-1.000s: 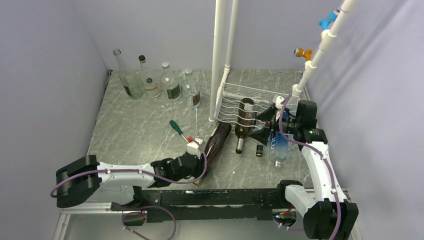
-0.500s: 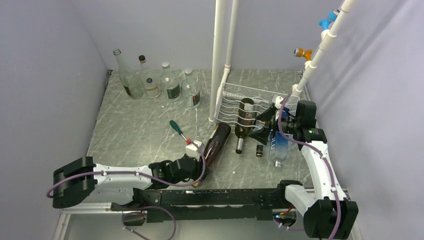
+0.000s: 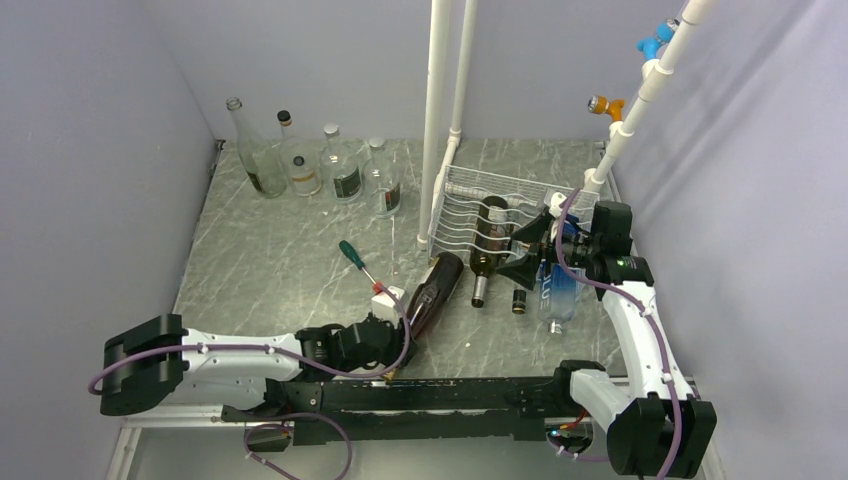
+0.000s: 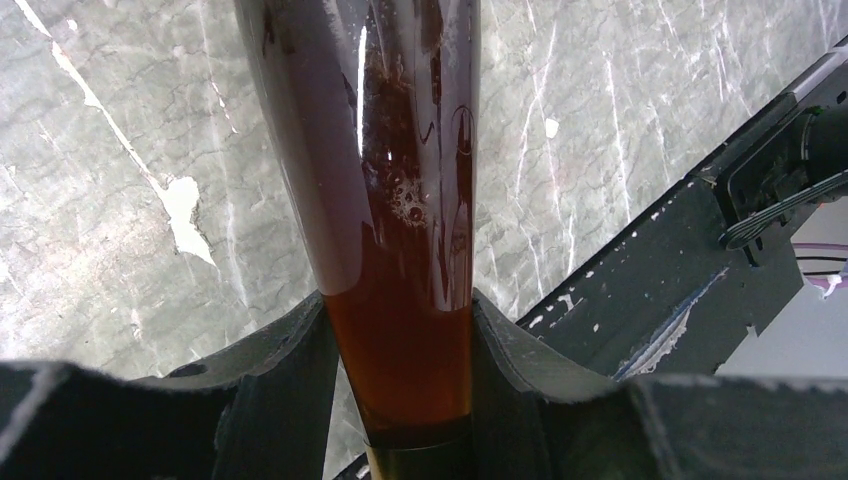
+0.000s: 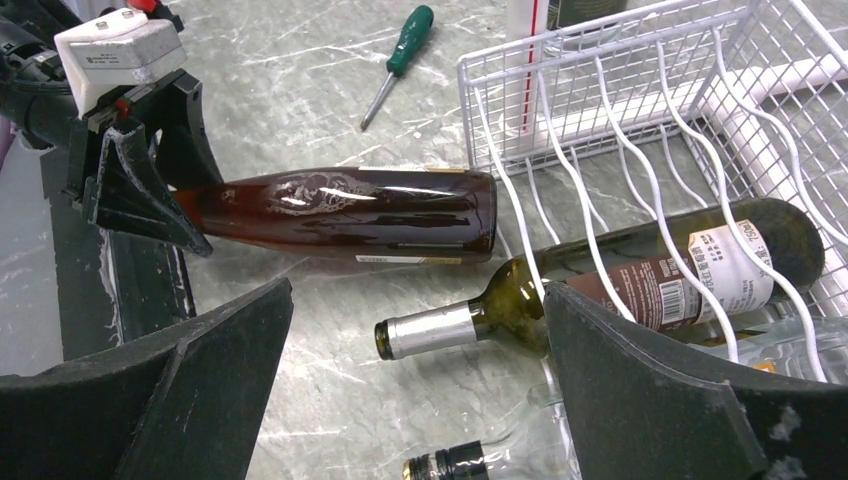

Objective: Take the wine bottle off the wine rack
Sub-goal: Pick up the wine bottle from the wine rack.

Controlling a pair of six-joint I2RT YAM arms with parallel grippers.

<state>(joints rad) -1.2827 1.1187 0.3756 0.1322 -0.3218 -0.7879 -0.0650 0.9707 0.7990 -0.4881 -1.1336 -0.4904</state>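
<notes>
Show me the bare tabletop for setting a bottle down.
Free: the marble table left of the screwdriver, in front of the standing bottles. Narrow strip behind the wine rack. Crowded: in front of the rack, among lying bottles and the right gripper.

A wine bottle [image 3: 435,285] lies on the table [image 3: 280,250] left of the wine rack [image 3: 465,200].

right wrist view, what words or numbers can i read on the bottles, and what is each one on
"750ml", printed sideways and only just legible: on the paper label of the green wine bottle lying in the wine rack.
Barcode and fine print on the same label: too small to read.
Brown bottle: a pale etched emblem, no legible words.
Blue label on the clear plastic bottle, top view: blurred, unreadable.
</notes>
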